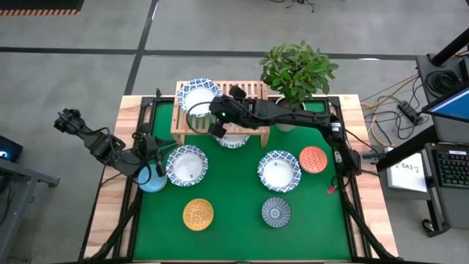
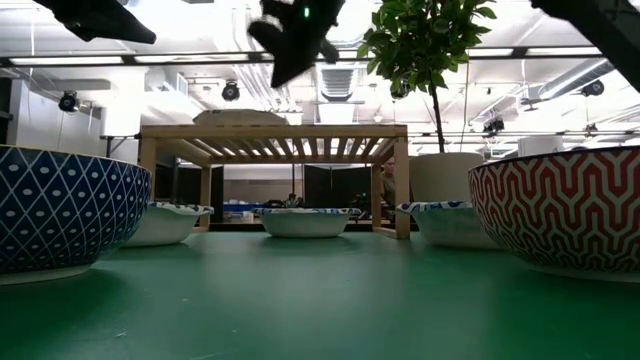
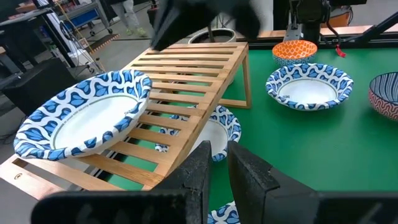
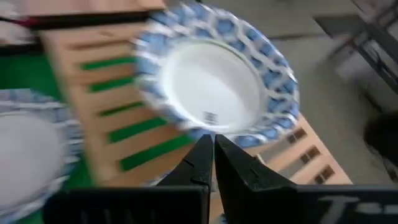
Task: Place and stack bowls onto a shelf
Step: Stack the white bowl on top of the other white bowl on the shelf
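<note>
while one blue-rimmed bowl (image 1: pixel 197 96) sits on the shelf (image 1: pixel 253 92), the right hand (image 1: pixel 217 117) hangs just beside it, fingers together and empty. next it must fetch another bowl (image 1: pixel 278 170) from the surface (image 1: pixel 234 213).

Both arms (image 1: pixel 289 116) are matte black, built of chunky jointed links with cables running alongside. The right gripper (image 4: pixel 213 163) ends in two flat, tapered black fingers (image 4: pixel 239 171); the left gripper (image 3: pixel 219 171) has blockier black fingers. White lettering marks the right wrist housing
</note>
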{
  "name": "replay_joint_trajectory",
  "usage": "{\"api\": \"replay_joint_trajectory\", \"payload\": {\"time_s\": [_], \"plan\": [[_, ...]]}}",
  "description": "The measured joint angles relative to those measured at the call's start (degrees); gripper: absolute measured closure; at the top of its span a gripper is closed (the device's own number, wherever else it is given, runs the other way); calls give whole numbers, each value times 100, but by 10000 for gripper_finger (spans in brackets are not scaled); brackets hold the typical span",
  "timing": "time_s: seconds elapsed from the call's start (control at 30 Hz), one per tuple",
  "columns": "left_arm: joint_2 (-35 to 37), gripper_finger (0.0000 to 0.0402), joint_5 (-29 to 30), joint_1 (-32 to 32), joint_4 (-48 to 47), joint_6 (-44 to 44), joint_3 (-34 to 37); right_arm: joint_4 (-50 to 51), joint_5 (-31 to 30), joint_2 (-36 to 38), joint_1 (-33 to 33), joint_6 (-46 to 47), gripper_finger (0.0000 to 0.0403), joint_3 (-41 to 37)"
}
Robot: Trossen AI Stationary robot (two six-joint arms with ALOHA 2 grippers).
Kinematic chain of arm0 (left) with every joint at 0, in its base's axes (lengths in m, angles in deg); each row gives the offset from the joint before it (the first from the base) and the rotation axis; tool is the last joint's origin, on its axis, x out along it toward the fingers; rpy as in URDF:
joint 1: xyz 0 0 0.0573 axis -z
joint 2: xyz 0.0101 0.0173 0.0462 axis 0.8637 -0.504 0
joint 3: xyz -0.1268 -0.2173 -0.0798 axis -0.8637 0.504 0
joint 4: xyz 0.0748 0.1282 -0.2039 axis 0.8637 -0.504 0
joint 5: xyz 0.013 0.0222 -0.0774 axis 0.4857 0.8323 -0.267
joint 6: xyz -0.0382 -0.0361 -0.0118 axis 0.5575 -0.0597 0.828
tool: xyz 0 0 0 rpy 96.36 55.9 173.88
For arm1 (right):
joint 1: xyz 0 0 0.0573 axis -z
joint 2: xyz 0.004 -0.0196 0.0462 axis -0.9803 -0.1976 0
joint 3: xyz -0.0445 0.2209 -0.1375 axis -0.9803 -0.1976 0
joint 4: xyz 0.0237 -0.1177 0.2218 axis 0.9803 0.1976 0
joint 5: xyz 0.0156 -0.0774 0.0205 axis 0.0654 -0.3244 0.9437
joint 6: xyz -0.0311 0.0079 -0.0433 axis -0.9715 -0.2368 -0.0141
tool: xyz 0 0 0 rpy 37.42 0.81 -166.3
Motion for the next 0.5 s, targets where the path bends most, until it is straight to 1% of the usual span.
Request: {"api": "replay_joint_trajectory", "payload": {"time_s": [0.17,0.3,0.4,0.5], "plan": [[0,366,1,-1,0,0,0,76,18,168,-589,-149,394,-59],[-2,366,0,0,0,0,0,65,21,284,-1058,-163,394,-323],[-2,366,0,0,2,0,0,133,28,360,-1317,170,394,-704],[-12,366,0,0,2,0,0,272,12,436,-1459,658,394,-1293]]}}
